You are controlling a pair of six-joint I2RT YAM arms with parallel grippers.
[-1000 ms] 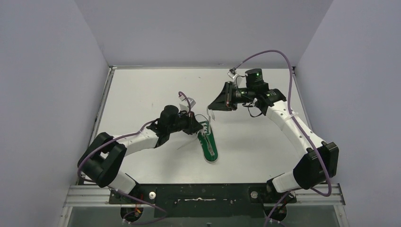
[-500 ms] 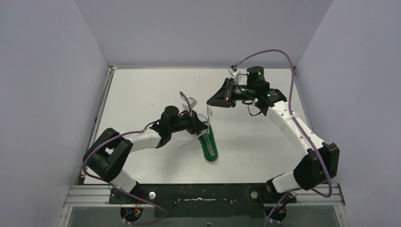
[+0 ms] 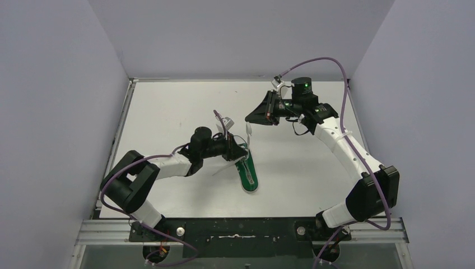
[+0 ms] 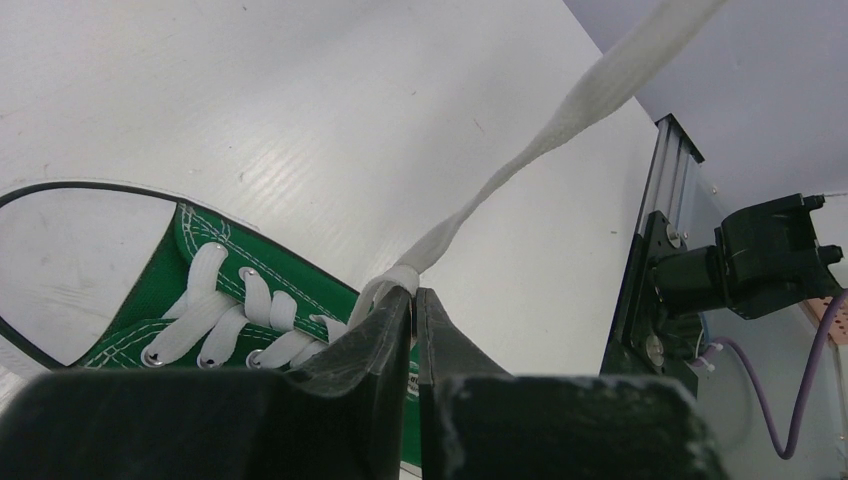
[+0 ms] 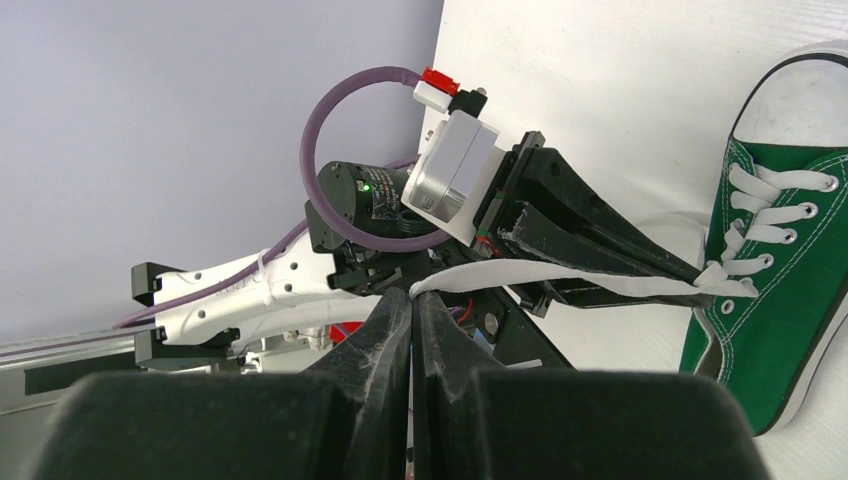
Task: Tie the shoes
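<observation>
Left fingers, right fingers pinching one taut lace, one sneaker

We see green canvas with white stitching on the sneaker, a smooth white rubber toe cap and a flat woven cloth lace. The table looks matt white and faintly ribbed, the left gripper matt black plastic, the rail bare metal

White table, lavender walls, prob. alu rail.
</observation>
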